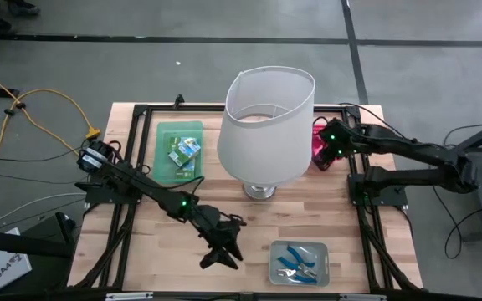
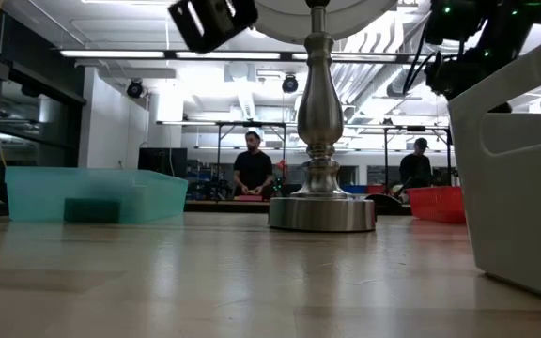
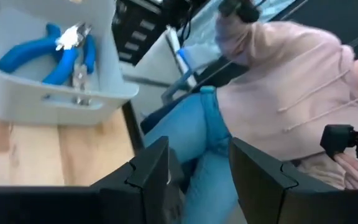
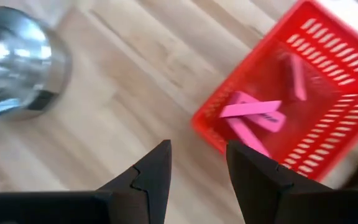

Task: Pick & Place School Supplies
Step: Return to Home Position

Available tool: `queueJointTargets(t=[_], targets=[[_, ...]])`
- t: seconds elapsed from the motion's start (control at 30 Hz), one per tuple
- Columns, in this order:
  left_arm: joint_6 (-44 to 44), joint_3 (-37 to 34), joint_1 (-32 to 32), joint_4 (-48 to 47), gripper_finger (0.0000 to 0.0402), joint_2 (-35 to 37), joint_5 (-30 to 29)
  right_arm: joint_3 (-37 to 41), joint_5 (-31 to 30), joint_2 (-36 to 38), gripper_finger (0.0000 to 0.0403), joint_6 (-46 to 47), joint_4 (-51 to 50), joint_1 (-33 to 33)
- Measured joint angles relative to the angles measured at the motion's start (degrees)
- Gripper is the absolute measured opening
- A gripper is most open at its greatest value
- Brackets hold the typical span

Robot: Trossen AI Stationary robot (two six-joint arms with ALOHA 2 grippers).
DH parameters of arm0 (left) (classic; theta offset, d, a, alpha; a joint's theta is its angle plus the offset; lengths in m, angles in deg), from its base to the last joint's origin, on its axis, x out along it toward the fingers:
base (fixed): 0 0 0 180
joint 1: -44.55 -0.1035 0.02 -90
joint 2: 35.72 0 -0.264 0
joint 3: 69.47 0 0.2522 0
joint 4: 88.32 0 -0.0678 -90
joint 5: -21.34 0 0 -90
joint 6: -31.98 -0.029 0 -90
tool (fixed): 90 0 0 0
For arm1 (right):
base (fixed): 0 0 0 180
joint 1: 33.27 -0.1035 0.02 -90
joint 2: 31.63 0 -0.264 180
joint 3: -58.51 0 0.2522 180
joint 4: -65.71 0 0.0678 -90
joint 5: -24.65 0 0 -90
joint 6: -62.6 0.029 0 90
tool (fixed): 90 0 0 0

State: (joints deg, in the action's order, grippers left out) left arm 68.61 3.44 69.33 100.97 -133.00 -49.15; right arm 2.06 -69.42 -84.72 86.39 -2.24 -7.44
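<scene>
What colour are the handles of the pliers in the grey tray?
The handles are blue, clearest in the left wrist view.

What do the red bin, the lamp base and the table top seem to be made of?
Red bin: likely moulded plastic, with slotted lattice walls and slight gloss.
Lamp base: polished metal or a metal-look finish; it mirrors the lights.
Table top: pale wood, with visible grain and plank seams, satin finish.
</scene>
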Motion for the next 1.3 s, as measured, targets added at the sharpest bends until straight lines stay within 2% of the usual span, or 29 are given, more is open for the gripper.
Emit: queueJointTargets(t=[0.17,0.4,0.7,0.77,0.97,1.3], targets=[[0.01,0.0,-1.48,-4.48,0.0162,0.0,1.45,-0.01,4.48,3.42,0.0145,2.45,0.0,-3.77],[0.27,-0.04,-1.16,-6.11,0.0161,0.0,1.19,-0.02,3.9,7.07,0.0145,8.66,0.07,-14.56],[-1.64,-0.04,0.78,-5.93,0.0159,0.0,-0.58,-0.02,-0.61,8.2,0.0145,17.19,2.89,-29.51],[-3.95,-0.04,1.19,-5.92,0.0159,0.0,0.16,0.0,-2.29,8.2,0.0145,19.39,3.06,-33.0],[-3.38,-0.04,1.36,-6.2,0.0159,0.0,-0.31,-0.01,-8.23,8.16,0.0145,26.0,3.27,-42.43],[-7.19,-0.33,1.14,-8.1,0.0159,1.47,0.88,-0.01,-15.1,7.49,0.0145,33.05,4.33,-54.72]])
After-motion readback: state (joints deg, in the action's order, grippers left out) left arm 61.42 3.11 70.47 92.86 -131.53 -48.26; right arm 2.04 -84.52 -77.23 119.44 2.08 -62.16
